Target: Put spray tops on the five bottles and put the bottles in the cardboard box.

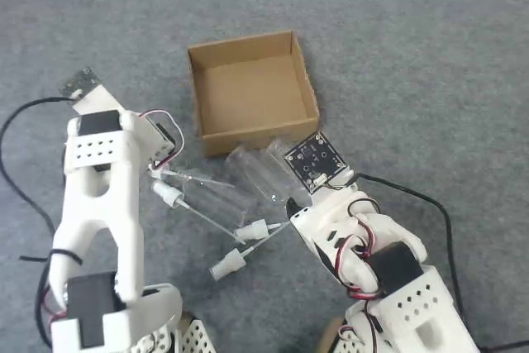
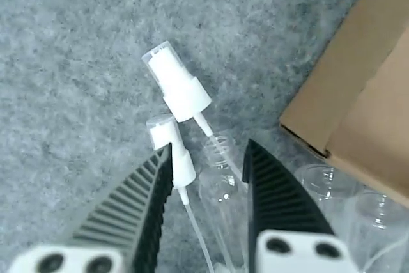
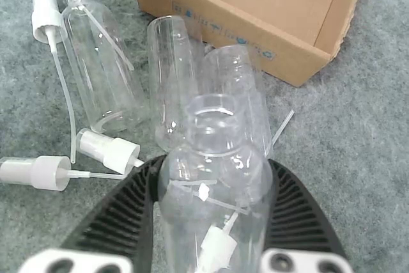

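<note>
Clear plastic bottles (image 3: 169, 75) lie clustered at the middle of the grey felt tabletop (image 1: 430, 64), just in front of the near wall of the open brown cardboard box (image 1: 248, 88), which stands toward the far edge and has no bottle in it yet

The right arm's black claw (image 3: 216, 165) is closed on the flanks of 1 held bottle (image 3: 214, 126), whose open mouth points toward the box. That hold looks meant to steady it so a top can be fed in. 3 of the bottles lie side by side beyond it.

The left arm's black claw (image 2: 209, 148) is spread wide and grips nothing. Its jaws stand either side of the neck of a lying bottle (image 2: 220, 183), with 1 small white plastic spray top (image 2: 171, 142) lying on the tabletop below the jaws, a stance that suggests it is lining up a pick. A larger white spray top (image 2: 179, 87) lies just beyond, its thin tube running toward that bottle's mouth; whether the tube is inside cannot be told.

2 more white spray tops (image 3: 108, 148) rest nearer the tabletop's near edge, beside the right claw and seemingly handy for it. No bottle looks clearly capped, so the job appears to be at an early stage
</note>
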You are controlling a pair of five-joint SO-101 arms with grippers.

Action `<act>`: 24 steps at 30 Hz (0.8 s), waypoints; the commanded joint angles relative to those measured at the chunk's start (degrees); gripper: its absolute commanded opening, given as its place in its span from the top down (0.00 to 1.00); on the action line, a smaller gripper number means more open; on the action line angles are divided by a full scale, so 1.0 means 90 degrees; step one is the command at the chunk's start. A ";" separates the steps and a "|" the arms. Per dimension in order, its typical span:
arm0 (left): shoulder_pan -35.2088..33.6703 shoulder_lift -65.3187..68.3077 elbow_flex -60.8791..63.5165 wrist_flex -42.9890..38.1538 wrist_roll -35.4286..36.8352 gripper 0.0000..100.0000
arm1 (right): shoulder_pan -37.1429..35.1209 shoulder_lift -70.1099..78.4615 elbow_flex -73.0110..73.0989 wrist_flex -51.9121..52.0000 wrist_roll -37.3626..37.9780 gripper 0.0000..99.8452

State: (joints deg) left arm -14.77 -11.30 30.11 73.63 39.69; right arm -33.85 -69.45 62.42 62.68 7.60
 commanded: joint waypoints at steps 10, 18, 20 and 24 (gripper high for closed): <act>-0.0498 0.0010 -0.0308 0.0244 0.0107 0.83 | 0.0054 -0.0181 -0.0068 -0.0103 0.0205 0.88; -0.0742 0.0020 -0.0063 -0.0107 0.0117 0.83 | 0.0054 -0.0151 -0.0068 -0.0132 0.0205 0.88; -0.0742 0.0020 0.0151 -0.0400 0.0117 0.83 | 0.0054 -0.0142 -0.0068 -0.0132 0.0205 0.88; -0.0762 0.0020 0.0308 -0.0625 0.0117 0.83 | 0.0054 -0.0142 -0.0068 -0.0132 0.0205 0.88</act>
State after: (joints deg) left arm -21.10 -11.03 33.01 70.73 39.69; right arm -33.85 -69.45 62.42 62.68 7.60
